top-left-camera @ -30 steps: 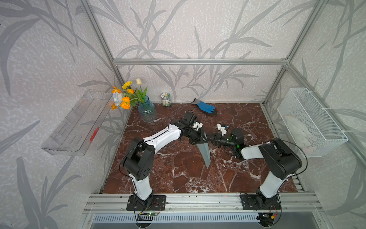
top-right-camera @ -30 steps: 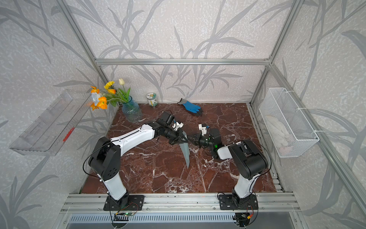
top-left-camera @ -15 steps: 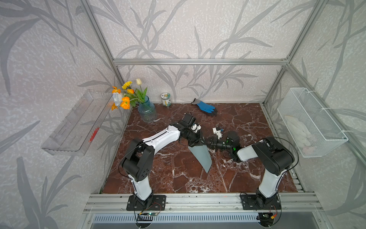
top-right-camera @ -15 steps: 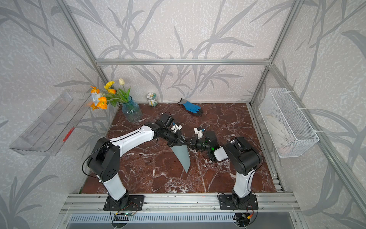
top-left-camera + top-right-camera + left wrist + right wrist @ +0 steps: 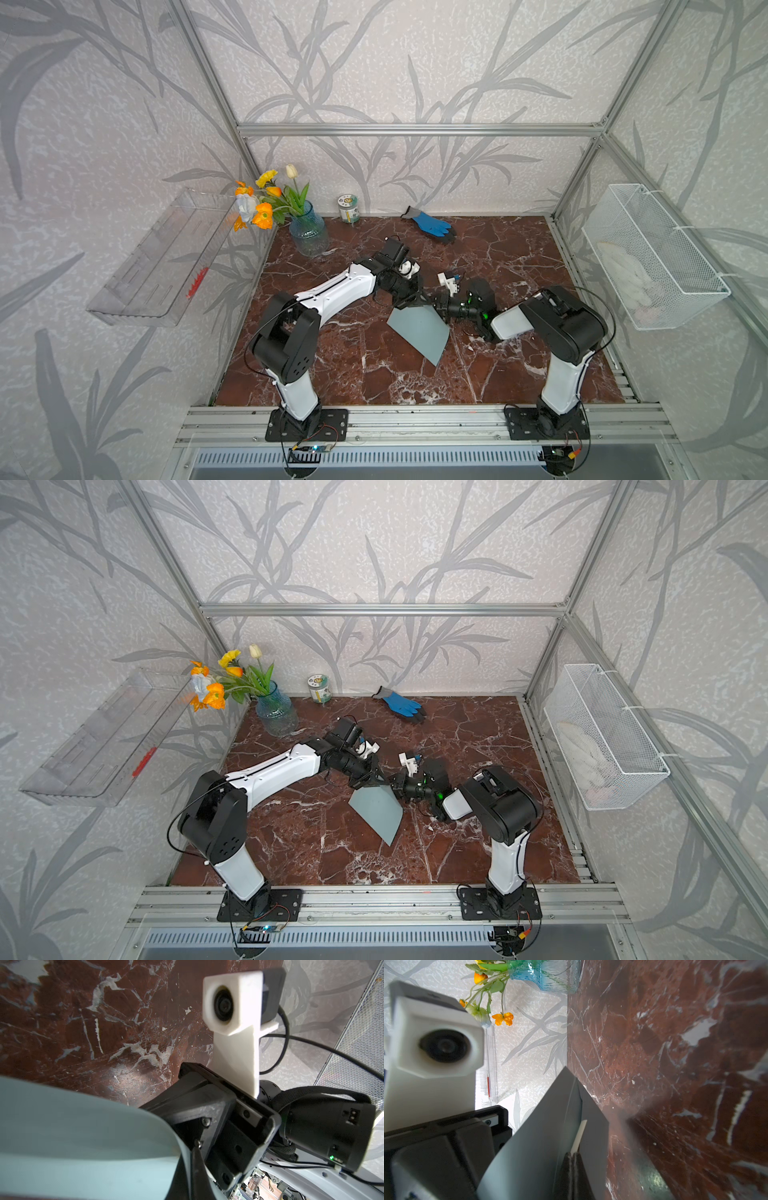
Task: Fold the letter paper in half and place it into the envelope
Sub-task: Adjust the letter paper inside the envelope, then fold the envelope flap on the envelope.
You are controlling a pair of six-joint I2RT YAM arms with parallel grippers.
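The pale blue-grey envelope (image 5: 419,332) (image 5: 376,808) slants from both grippers down towards the marble table (image 5: 374,374), no corner touching it. My left gripper (image 5: 409,303) (image 5: 368,783) is shut on the envelope's upper edge; in the left wrist view the envelope (image 5: 83,1136) curls round my right gripper. My right gripper (image 5: 440,309) (image 5: 395,789) meets it from the right. In the right wrist view my right gripper (image 5: 572,1155) sits shut between the envelope's layers (image 5: 539,1136). A thin cream strip of the letter paper (image 5: 579,1134) comes out of its tips; the rest is hidden.
At the back stand a blue glass vase of flowers (image 5: 307,232) and a small jar (image 5: 347,208), with a blue-and-black glove (image 5: 430,224) lying beside them. A white wire basket (image 5: 652,257) hangs on the right wall, a clear shelf (image 5: 162,257) on the left wall.
The envelope has swung from nearly edge-on to showing its broad face. My right gripper has moved left, closer to the left one. Both stay shut.
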